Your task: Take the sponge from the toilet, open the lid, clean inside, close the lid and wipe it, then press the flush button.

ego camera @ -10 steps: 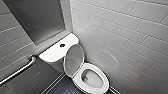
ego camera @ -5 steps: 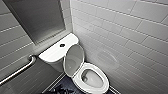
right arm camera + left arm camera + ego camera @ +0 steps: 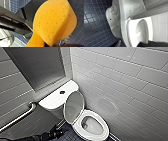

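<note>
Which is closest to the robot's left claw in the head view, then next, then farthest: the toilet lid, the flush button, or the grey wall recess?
1. The lid: standing open, just beyond the left claw.
2. The flush button: behind the lid, on the tank top.
3. The grey wall recess: higher up the wall, farthest.

Lid (image 3: 73,107) upright between tank (image 3: 53,98) and bowl (image 3: 93,126)

right wall (image 3: 130,79): pale rectangular tiles, glossy, soft sheen | far left: dark grey recessed panel (image 3: 37,67) framed by the same tiles | left wall (image 3: 15,92): metal grab bar (image 3: 17,118) running aslant | floor (image 3: 94,25): small dark blue square tiles, lighter grout | light: even, no hard shadows
</note>
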